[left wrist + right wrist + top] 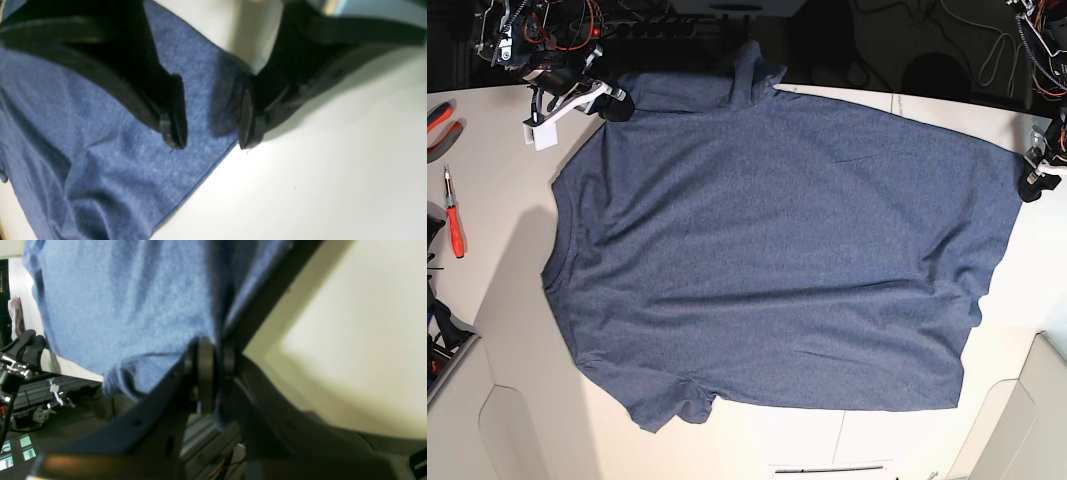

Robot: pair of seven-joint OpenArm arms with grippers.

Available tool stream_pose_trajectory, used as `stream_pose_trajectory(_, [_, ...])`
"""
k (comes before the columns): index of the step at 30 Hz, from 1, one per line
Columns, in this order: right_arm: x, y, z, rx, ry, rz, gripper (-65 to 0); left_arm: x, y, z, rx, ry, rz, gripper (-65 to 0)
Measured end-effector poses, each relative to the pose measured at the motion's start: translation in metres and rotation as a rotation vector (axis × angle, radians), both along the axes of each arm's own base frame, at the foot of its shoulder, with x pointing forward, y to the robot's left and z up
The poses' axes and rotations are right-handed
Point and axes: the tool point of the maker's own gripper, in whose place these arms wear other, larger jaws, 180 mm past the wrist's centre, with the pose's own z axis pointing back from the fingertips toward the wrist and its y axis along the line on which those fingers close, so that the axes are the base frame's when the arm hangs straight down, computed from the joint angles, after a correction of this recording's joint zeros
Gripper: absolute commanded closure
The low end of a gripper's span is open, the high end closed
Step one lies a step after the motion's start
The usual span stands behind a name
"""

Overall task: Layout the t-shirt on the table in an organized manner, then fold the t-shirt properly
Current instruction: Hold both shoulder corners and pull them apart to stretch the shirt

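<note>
The navy-blue t-shirt [767,250] lies spread on the off-white table [507,210], plain side up and collar toward the left. My right gripper [615,103] is at the shirt's far left corner. In the right wrist view the right gripper [210,373] is shut, with a fold of t-shirt [126,306] pinched between its pads. My left gripper [1030,185] sits at the shirt's far right corner. Seen from the left wrist, the left gripper [211,136] stands open over the t-shirt [100,160] edge: one finger above cloth, the other at the edge above bare table [333,166].
A red-handled screwdriver [454,225] and red-handled pliers [437,118] lie on the table's left side. One sleeve [749,70] reaches over the table's far edge, where dark cables and hardware stand. A thin seam line [840,440] runs near the front edge.
</note>
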Motion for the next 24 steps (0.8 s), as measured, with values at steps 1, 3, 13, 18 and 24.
stream_pose_trajectory(1, [0.000, 0.000, 0.000, 0.000, 0.000, 0.000, 0.0, -0.001, 0.001, -0.001, 0.016, 0.006, -0.002, -28.9])
stream_pose_trajectory(3, [0.000, 0.000, 0.000, 0.000, 0.000, 0.000, 0.0, -0.002, 0.004, -0.003, 0.047, 0.022, -0.011, -28.9])
stream_pose_trajectory(13, [0.003, 0.000, 0.001, -0.001, -0.005, 0.001, 0.0, -0.007, 0.008, -0.007, 0.100, 0.055, -0.028, -28.9])
stream_pose_trajectory(18, [0.003, 0.000, 0.001, -0.004, -0.006, 0.003, 0.0, -0.012, 0.012, -0.007, 0.115, 0.060, -0.026, -28.9])
stream_pose_trajectory(24, [0.003, 0.000, 0.001, -0.005, -0.006, 0.002, 0.0, -0.013, 0.025, 0.004, 0.142, 0.025, 0.013, -28.9])
